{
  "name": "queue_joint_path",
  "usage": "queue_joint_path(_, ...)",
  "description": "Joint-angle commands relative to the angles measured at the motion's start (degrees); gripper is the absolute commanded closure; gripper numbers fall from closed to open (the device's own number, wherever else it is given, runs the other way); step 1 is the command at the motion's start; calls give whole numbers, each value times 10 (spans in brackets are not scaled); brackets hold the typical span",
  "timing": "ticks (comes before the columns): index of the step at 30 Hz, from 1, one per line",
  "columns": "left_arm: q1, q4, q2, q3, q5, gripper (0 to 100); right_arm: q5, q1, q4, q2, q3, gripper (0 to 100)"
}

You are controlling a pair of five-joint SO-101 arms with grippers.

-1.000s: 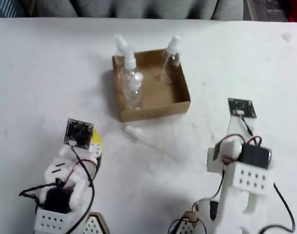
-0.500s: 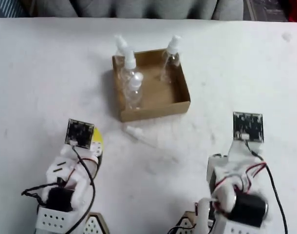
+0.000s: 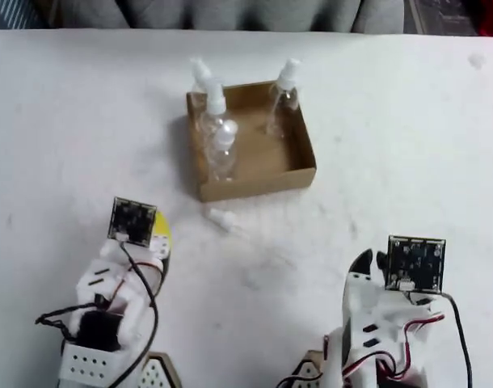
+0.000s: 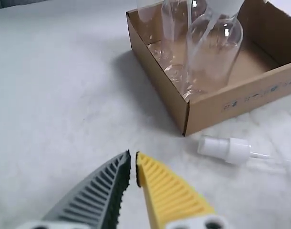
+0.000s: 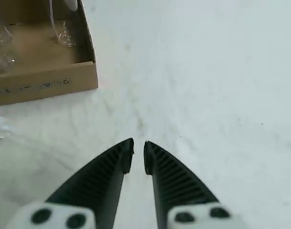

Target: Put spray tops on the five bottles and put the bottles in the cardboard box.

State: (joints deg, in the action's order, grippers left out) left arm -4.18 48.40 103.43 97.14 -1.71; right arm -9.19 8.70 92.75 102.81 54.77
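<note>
We see the left gripper (image 4: 133,162) and right gripper (image 5: 138,155) pinched together, both empty, with a loose spray top (image 4: 225,149) ahead of the left one, beside the cardboard box (image 4: 241,102).

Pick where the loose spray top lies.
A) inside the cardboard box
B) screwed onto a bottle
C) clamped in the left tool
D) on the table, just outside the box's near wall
D: the spray top lies on its side on the table, just outside the near wall of the cardboard box, with nothing holding it.
</note>
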Motion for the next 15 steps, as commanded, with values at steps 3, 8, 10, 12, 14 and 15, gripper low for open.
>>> queue_joint_path(3, -3, -14, 15, -2, 3, 976, -1, 0, -5, 6, -2, 982)
queue_joint_path(8, -3, -13, 15, -2, 3, 976, -1, 0, -5, 6, -2, 982)
queue_joint_path(10, -3, -13, 15, -2, 3, 976, -1, 0, -5, 6, -2, 982)
queue_joint_path(12, -3, -13, 15, -2, 3, 976, -1, 0, -5, 6, -2, 982)
queue_joint_path(14, -2, -13, 15, -2, 3, 976, -1, 0, -5, 6, -2, 982)
queue_joint_path(15, -2, -13, 15, -2, 3, 976, -1, 0, -5, 6, -2, 982)
